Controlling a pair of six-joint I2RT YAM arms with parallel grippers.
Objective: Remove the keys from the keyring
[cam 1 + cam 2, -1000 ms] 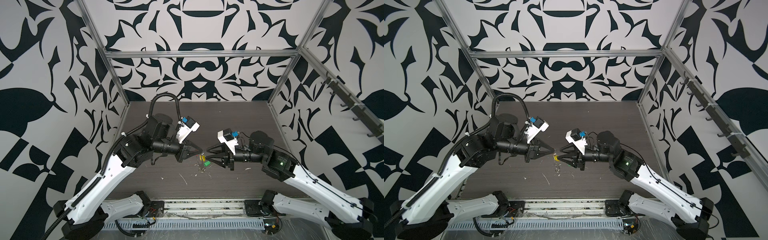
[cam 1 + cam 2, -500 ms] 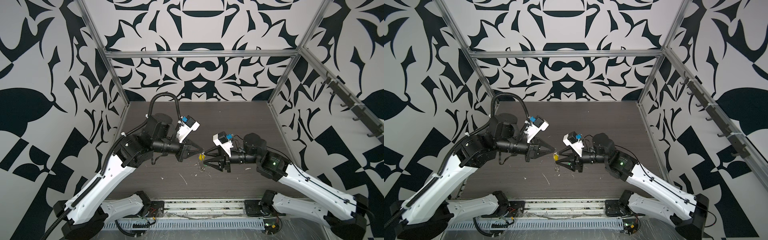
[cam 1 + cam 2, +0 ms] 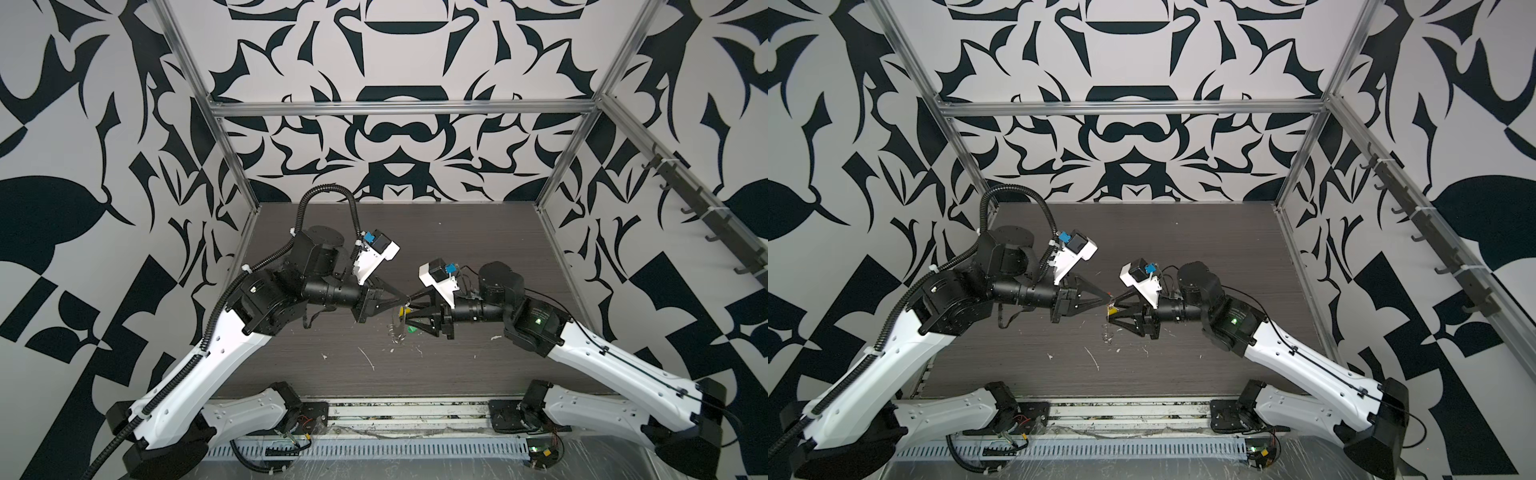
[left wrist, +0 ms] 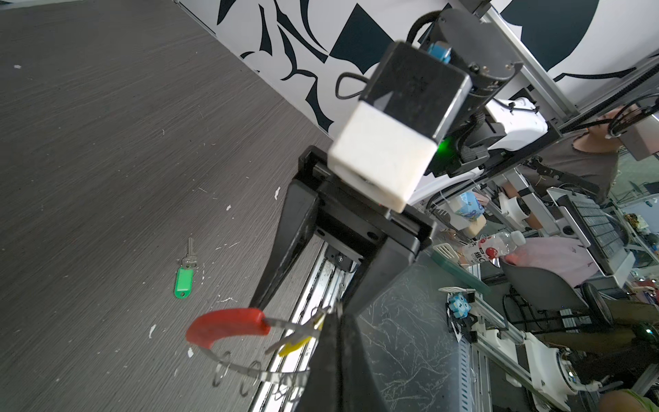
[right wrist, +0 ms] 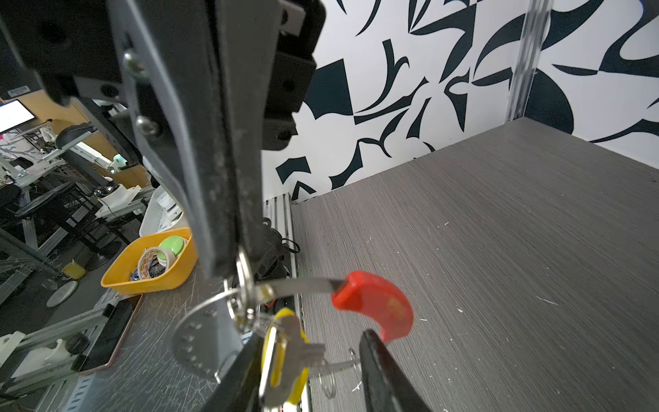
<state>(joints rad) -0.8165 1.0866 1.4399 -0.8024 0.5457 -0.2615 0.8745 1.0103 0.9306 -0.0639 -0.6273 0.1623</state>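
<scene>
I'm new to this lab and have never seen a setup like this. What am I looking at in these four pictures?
Two white-and-black robot arms work over a dark grey wood-grain table. Two pictures look down from one overhead stereo camera. The other two come from a camera on each arm's wrist. The arms' tips meet above the middle of the table. The left gripper is shut on a thin metal keyring with a curved red plastic sleeve, held above the table. A yellow plastic key tag with a silver key hangs from it, between the open fingers of the right gripper. A green plastic key tag with its own key lies loose on the table, among scattered white scraps.
</scene>
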